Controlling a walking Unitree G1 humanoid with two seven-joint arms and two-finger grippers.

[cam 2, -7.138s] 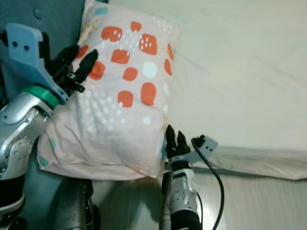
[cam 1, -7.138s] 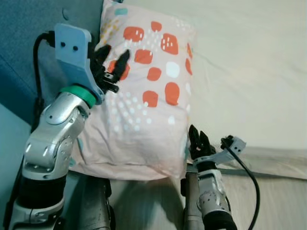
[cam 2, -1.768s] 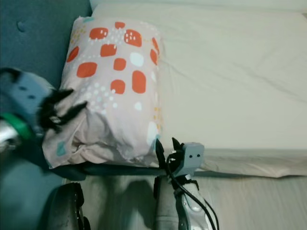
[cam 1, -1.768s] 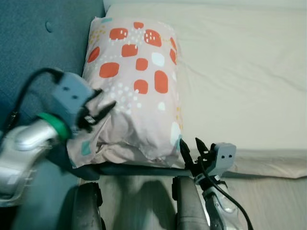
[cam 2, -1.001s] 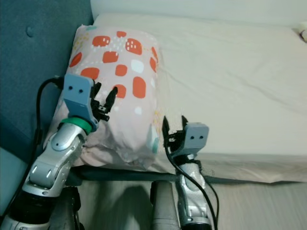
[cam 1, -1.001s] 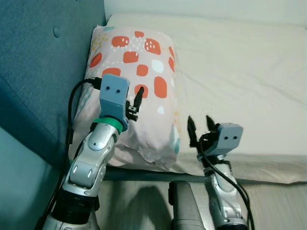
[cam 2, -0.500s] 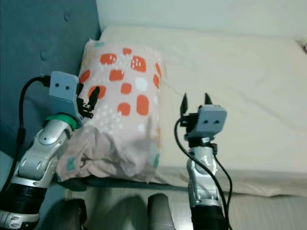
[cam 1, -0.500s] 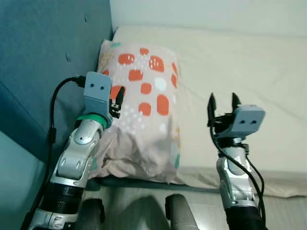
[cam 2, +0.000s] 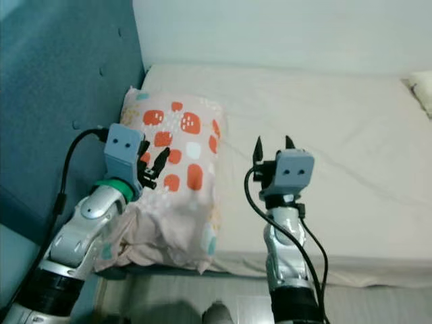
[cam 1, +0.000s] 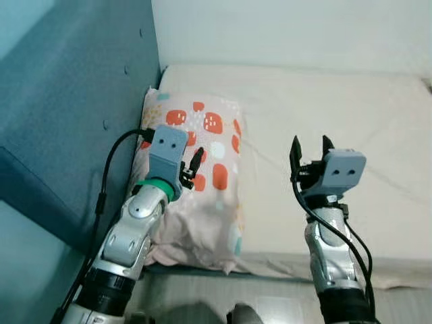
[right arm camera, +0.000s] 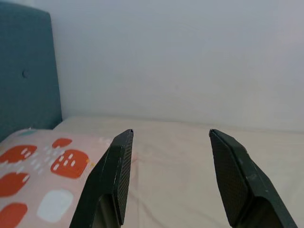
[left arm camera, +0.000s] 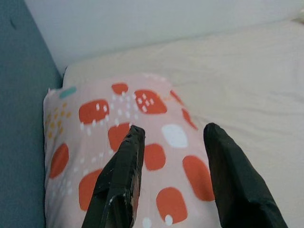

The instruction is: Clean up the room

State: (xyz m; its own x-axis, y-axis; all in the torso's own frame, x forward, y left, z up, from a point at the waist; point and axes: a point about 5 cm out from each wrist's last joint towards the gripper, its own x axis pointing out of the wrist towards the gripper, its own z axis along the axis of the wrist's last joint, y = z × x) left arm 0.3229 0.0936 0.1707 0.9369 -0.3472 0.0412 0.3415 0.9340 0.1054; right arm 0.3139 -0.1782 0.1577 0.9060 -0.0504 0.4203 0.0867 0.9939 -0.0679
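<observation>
Nearest the robot, at 7 o'clock: pillow's crumpled end at the bed's near edge.

Just above that end hovers the left gripper (cam 1: 191, 167), fingers spread and holding nothing; the pillow (cam 1: 202, 169) runs from it toward 12 o'clock, long axis along the blue headboard (cam 1: 81, 115). At about 3 o'clock the right gripper (cam 1: 308, 150) is raised over the bare mattress (cam 1: 364, 115), likewise spread and empty, well apart from the pillow. For any smoothing of that crumpled end, I judge the left arm the nearer.
</observation>
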